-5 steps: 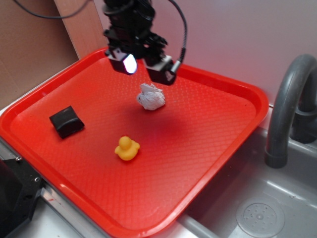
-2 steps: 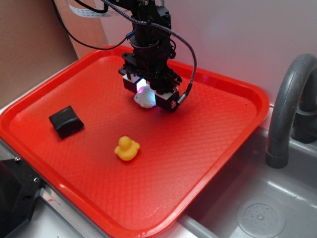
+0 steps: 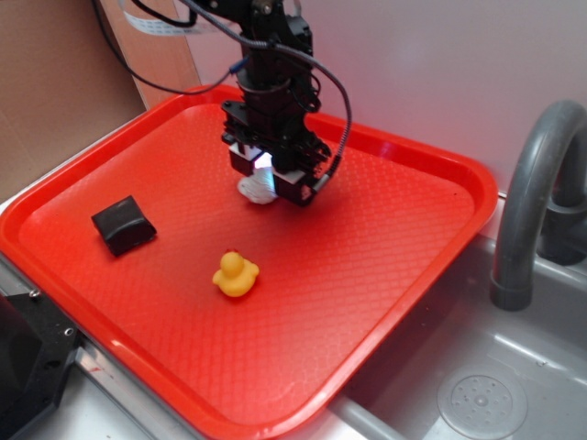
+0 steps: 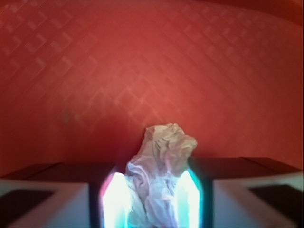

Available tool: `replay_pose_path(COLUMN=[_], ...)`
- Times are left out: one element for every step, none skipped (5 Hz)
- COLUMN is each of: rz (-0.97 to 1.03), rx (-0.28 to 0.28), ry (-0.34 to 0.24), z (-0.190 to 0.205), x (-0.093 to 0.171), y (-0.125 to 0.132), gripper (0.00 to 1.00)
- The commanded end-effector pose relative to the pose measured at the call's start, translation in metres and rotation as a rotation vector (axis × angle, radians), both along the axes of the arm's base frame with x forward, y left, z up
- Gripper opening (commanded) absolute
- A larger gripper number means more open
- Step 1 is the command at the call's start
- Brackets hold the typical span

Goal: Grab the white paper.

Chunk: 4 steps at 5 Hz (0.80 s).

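The white paper [image 3: 256,191] is a crumpled ball lying on the red tray [image 3: 404,275], at its back middle. My gripper [image 3: 269,179] reaches straight down over it, and its two fingers press the ball from both sides. In the wrist view the paper [image 4: 161,171] fills the gap between the glowing pads [image 4: 116,199] and looks squeezed, its top poking out past the fingertips. The gripper [image 4: 152,199] is shut on the paper, which still rests on the tray.
A yellow rubber duck [image 3: 236,274] sits in front of the gripper. A black block [image 3: 123,225] lies at the tray's left. A grey faucet [image 3: 532,183] and sink basin [image 3: 477,394] are to the right. A brown board stands behind at the left.
The gripper came down from above the paper to straddle it, then its fingers closed in on the ball. The paper shifted slightly left and looks narrower.
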<state>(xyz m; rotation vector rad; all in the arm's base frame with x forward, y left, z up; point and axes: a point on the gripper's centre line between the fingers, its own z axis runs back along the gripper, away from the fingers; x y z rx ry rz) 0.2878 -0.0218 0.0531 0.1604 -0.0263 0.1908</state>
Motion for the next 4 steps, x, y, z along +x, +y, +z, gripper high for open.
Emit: replay_pose_path(rz=[0.163,0.151,0.146,0.118], rx=[-0.119,-0.198,-0.19,-0.194], ry=[-0.152,-0.196,-0.234,-0.188], z=[0.121,0.169,0.218,0.212], x=[-0.007,-0.047,-0.079,-0.103], y=[0.007,0.003,0.004,0.001], gripper=[0.0,0.0,0.0,0.0])
